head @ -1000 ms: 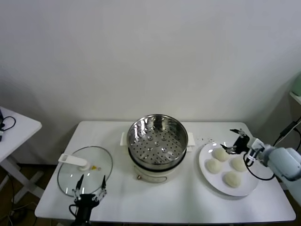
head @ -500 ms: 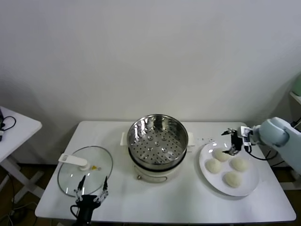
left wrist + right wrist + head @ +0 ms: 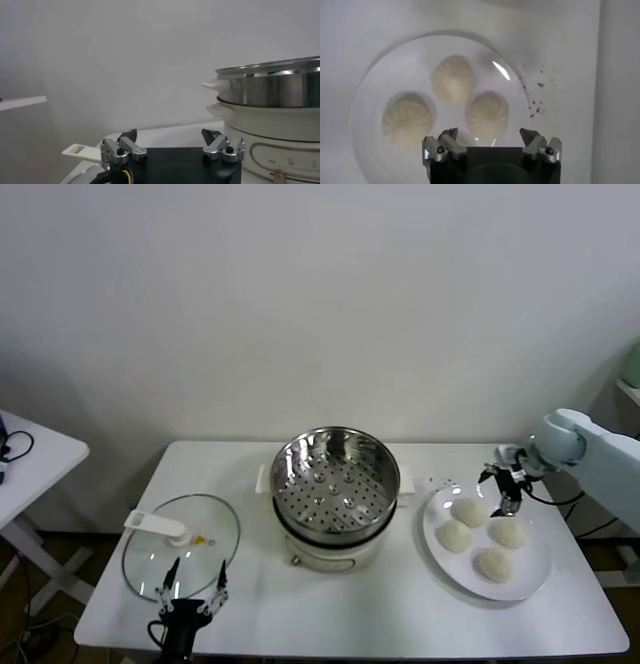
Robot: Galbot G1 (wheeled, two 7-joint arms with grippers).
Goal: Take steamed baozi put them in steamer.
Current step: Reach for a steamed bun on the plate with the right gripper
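Several off-white steamed baozi [image 3: 468,512] lie on a white plate [image 3: 530,580] at the table's right. My right gripper [image 3: 501,490] hovers open just above the plate's far edge, pointing down, with nothing between its fingers. In the right wrist view three baozi show below it, and the nearest baozi [image 3: 487,115] lies just ahead of the open right gripper [image 3: 489,134]. The steel steamer [image 3: 300,469] sits empty on its cream base at the table's middle. My left gripper [image 3: 196,576] waits open at the front left; the left wrist view shows this gripper [image 3: 170,135] beside the steamer [image 3: 270,87].
A round glass lid [image 3: 205,534] with a white handle [image 3: 158,527] lies flat at the table's left, just ahead of the left gripper. Dark crumbs [image 3: 435,480] dot the table between steamer and plate. A small white side table [image 3: 30,454] stands at far left.
The right arm has swung down, bringing its gripper from the plate's right side to above its far edge, still open. The left arm has not moved.
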